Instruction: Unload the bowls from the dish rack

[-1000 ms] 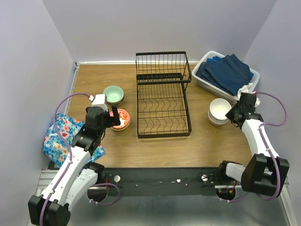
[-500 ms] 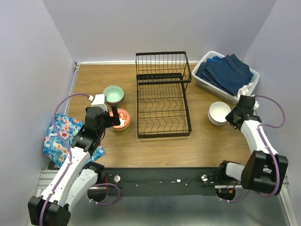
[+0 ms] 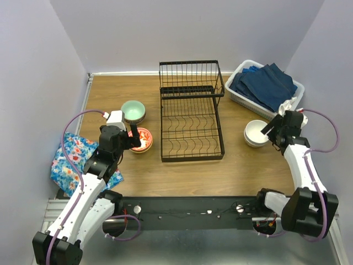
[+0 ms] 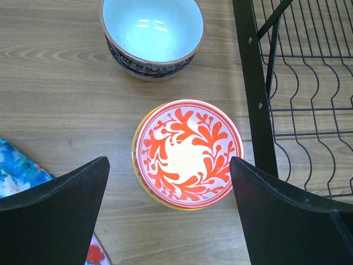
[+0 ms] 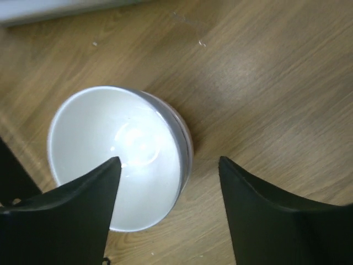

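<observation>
The black wire dish rack (image 3: 191,116) stands mid-table with no bowls in it; its edge (image 4: 259,99) shows in the left wrist view. Left of it a mint-green bowl (image 3: 133,110) (image 4: 151,30) is stacked on a dark-patterned one. A red-patterned bowl (image 3: 141,139) (image 4: 187,152) sits inside a yellow-rimmed one. My left gripper (image 3: 132,138) (image 4: 169,165) hangs open above the red bowl, one finger on each side. At the right a white bowl (image 3: 256,132) (image 5: 110,165) rests on another bowl. My right gripper (image 3: 271,128) (image 5: 168,161) is open astride its near rim, holding nothing.
A white plastic basket (image 3: 240,98) of blue cloths stands at the back right, close behind the white bowls. A floral cloth (image 3: 77,160) (image 4: 22,171) lies at the left table edge beside my left arm. Walls close in on three sides.
My right gripper has opened and let go of the white bowl, which now sits on the stack. The left arm has not moved.
</observation>
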You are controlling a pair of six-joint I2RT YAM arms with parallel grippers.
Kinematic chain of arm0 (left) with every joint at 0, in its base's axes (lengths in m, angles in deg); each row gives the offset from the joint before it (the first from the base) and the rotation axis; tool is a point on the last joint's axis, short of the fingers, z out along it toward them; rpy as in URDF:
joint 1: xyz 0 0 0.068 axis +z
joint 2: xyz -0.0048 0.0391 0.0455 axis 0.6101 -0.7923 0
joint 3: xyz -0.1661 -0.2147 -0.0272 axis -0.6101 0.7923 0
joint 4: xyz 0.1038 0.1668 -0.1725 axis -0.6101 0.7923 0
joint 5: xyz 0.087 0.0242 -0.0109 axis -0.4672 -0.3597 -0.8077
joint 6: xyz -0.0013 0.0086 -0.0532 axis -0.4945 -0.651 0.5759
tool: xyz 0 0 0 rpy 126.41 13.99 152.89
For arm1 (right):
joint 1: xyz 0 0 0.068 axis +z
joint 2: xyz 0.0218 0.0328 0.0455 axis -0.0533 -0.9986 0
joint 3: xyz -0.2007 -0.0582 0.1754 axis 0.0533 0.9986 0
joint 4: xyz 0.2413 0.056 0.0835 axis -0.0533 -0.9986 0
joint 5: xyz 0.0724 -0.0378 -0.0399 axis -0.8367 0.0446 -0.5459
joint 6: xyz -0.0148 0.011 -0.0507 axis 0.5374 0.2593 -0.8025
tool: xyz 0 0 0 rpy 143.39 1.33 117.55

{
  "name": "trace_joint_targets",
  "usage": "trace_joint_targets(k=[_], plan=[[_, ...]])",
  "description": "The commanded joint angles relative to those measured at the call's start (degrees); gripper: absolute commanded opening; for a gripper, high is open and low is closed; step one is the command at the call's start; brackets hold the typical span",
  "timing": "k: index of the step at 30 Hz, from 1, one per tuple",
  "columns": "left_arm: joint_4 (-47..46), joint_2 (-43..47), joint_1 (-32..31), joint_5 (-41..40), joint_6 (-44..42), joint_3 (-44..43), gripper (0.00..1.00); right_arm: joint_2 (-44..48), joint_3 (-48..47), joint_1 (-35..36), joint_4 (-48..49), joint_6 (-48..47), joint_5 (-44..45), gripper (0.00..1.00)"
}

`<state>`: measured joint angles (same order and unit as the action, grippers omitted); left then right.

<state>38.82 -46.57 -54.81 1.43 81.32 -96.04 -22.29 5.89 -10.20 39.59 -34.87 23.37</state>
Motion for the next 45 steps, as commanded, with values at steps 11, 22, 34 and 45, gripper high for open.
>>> trace_joint_targets(k=[11,22,34,45], plan=[[8.31,6.64,-0.63,-6.19,2.01,-6.21,0.99,13.2,-16.77,5.85,-7.25,-9.82,5.73,0.92],[19.92,15.95,-0.54,-13.14,1.4,-17.56,0.99,27.78,-16.16,19.31,-0.75,-20.28,17.6,1.0],[31.61,25.45,-0.63,-14.37,7.19,-22.93,0.99,40.1,-15.11,27.93,-9.53,-23.02,18.56,1.0],[39.69,33.45,-0.63,-15.95,12.55,-26.18,0.99,46.08,-11.68,32.5,-11.82,-17.92,18.3,1.0]])
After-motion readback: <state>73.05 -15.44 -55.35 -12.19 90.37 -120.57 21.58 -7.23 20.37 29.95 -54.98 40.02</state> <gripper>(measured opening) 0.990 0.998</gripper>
